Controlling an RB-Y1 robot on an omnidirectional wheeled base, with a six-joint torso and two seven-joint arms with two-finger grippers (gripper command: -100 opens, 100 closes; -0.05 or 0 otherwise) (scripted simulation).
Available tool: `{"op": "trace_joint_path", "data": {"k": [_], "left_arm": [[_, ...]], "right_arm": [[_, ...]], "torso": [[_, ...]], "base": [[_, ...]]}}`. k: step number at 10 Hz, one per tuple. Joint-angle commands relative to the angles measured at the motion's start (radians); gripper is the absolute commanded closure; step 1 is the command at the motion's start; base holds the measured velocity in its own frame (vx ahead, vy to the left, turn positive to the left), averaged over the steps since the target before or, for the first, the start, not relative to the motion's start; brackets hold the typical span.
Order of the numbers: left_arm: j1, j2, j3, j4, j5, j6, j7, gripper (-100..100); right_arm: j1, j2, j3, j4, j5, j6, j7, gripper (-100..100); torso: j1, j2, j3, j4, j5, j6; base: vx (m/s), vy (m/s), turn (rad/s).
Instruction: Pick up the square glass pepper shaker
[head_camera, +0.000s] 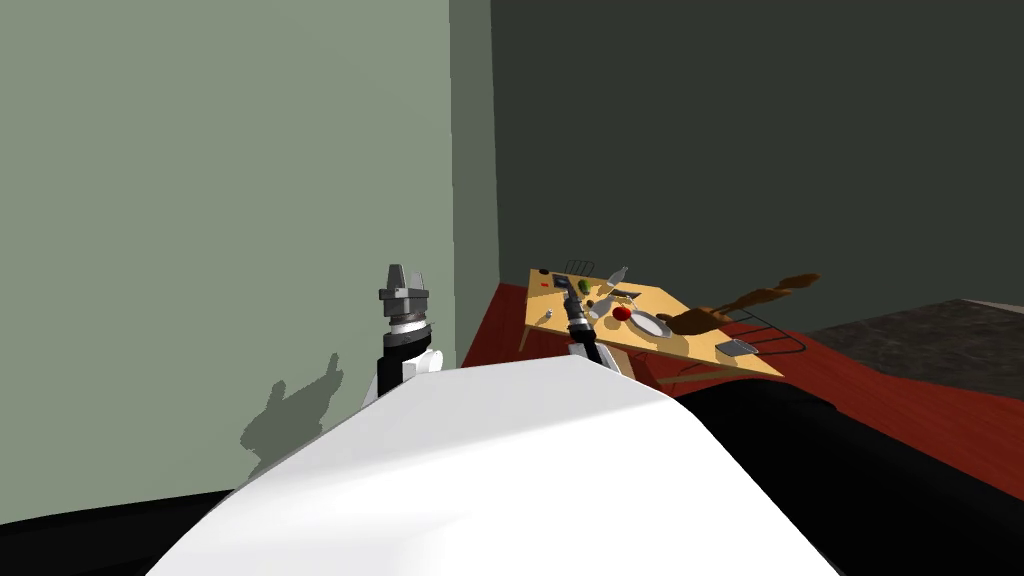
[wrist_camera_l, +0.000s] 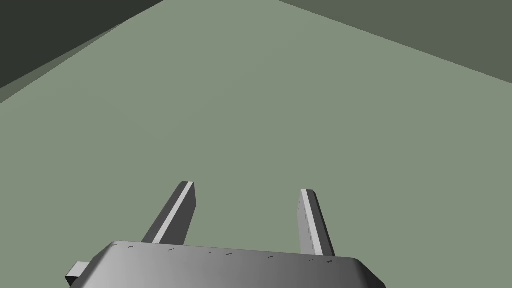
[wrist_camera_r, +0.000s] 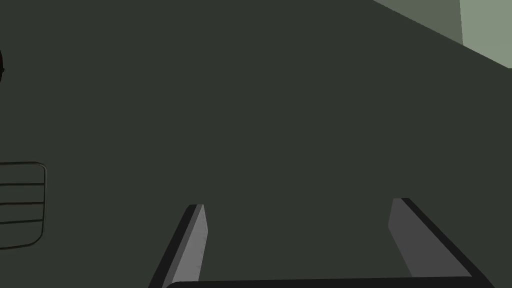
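**Pepper shaker** (head_camera: 548, 315): small, pale grey, upright piece near the near-left edge of the table, well apart from the other tableware (too small to make out its shape or material, so the match is uncertain).

**Table** (head_camera: 690, 345): flat top of light wood on slim legs, standing on a dark red floor (head_camera: 900, 400).

**On the table:**
- white plate (head_camera: 648, 323), smooth and shallow
- round red fruit (head_camera: 621, 313), just beside the plate
- small green item (head_camera: 583, 287)
- pale grey bottle (head_camera: 617, 275) with a narrow neck
- flat grey square piece (head_camera: 737, 348) at the right end

**Seating:** wire chair back (head_camera: 578, 265) of thin black rod at the far side. By the plate is a long, lumpy brown object.

**Right gripper** (head_camera: 568, 284): seen over the left part of the table, between the shaker and the red fruit. In its wrist view (wrist_camera_r: 297, 207) the two blade fingers stand wide apart with nothing between them, facing a dark flat wall. The wire chair back (wrist_camera_r: 22, 202) is off to one side.

**Left gripper** (head_camera: 404, 272): raised and pointing up beside the pale green wall (head_camera: 220, 200). In its wrist view (wrist_camera_l: 248, 187) the fingers are spread and hold nothing.
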Motion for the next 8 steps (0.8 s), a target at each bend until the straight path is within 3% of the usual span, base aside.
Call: {"op": "trace_joint_path", "data": {"k": [1, 2, 7, 8], "left_arm": [[0.000, 0.000, 0.000, 0.000, 0.000, 0.000, 0.000, 0], [0.000, 0.000, 0.000, 0.000, 0.000, 0.000, 0.000, 0], [0.000, 0.000, 0.000, 0.000, 0.000, 0.000, 0.000, 0], [0.000, 0.000, 0.000, 0.000, 0.000, 0.000, 0.000, 0]], "right_arm": [[-0.021, -0.009, -0.017, 0.050, 0.045, 0.030, 0.011, -100], [-0.021, -0.009, -0.017, 0.057, 0.045, 0.030, 0.011, -100], [-0.075, -0.023, -0.050, 0.217, 0.180, 0.101, 0.056, -100], [-0.075, -0.023, -0.050, 0.225, 0.184, 0.101, 0.056, -100]], "torso": [[0.000, 0.000, 0.000, 0.000, 0.000, 0.000], [0.001, 0.000, 0.000, 0.000, 0.000, 0.000], [0.000, 0.000, 0.000, 0.000, 0.000, 0.000], [0.001, 0.000, 0.000, 0.000, 0.000, 0.000]], "base": [[0.046, 0.055, -0.092], [0.033, 0.047, -0.031], [0.046, 0.045, -0.050], [0.048, 0.047, -0.026]]}}
